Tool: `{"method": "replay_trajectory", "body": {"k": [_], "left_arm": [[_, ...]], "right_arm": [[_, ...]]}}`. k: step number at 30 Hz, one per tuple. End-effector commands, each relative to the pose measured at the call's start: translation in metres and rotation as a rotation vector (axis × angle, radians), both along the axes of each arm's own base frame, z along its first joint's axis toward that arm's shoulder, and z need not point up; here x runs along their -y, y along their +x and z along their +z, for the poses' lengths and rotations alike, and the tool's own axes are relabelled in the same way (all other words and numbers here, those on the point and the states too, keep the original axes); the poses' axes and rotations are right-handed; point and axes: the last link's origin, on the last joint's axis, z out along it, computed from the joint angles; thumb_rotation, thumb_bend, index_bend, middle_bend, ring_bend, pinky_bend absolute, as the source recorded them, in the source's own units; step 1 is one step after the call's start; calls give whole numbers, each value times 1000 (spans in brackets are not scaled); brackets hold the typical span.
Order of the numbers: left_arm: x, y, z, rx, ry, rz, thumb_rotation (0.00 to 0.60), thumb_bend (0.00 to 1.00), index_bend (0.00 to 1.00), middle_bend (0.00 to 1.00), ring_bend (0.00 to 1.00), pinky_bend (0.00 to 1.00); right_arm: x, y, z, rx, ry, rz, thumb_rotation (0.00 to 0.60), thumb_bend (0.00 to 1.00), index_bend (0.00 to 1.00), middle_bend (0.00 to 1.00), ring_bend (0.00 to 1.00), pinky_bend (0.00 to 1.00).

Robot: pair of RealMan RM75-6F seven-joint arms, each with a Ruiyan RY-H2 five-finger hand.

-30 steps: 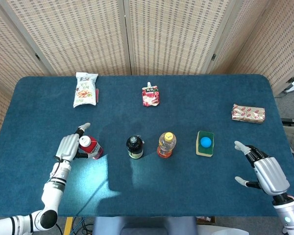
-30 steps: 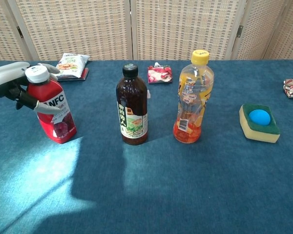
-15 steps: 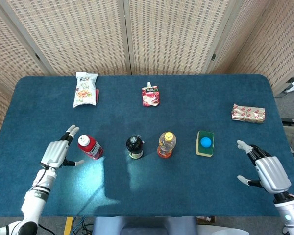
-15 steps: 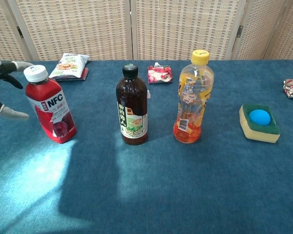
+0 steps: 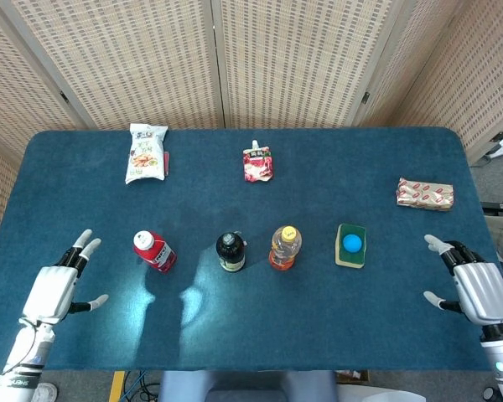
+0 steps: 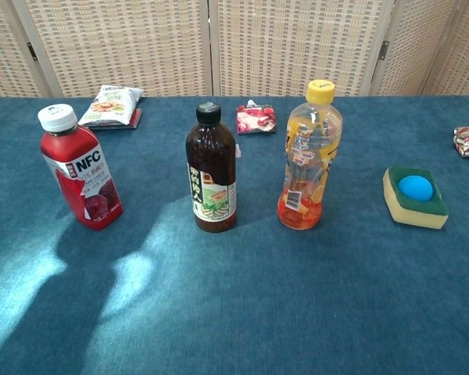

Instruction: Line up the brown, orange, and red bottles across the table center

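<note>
Chest view: three bottles upright in a row across the middle of the blue table. Red bottle on the left, white cap, "NFC" label, squarish body, leaning slightly. Brown bottle in the middle, dark cap, green and white label. Orange bottle on the right, yellow cap, clear plastic with orange liquid low down. None touching; the gap from red to brown is wider than from brown to orange. Green-edged sponge with a blue ball on it sits further right.

Labels and bottle heights read only here; no hands in this view.

Head view from above gives mostly caps and shows both hands. Left hand at the near left table edge, fingers spread, holding nothing, well apart from the red bottle. Right hand at the near right edge, fingers apart, holding nothing. It also shows the whole snack bag, red pouch and wrapped packet along the far side.
</note>
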Motion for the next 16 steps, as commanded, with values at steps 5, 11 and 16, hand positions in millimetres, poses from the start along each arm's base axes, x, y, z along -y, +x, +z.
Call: {"method": "replay_trajectory", "body": {"k": [5, 11, 16], "left_arm": [[26, -24, 12, -19, 109, -63, 600, 26, 221, 80, 189, 509], [26, -29, 18, -10, 98, -24, 600, 26, 227, 88, 192, 509], [27, -29, 16, -13, 87, -18, 600, 26, 230, 89, 192, 509]], "right_arm": [[3, -5, -4, 3, 31, -33, 600, 0, 168, 296, 188, 401], [6, -8, -5, -6, 42, -48, 600, 0, 168, 296, 188, 401], [6, -10, -3, 6, 37, -60, 600, 0, 168, 296, 188, 401]]}}
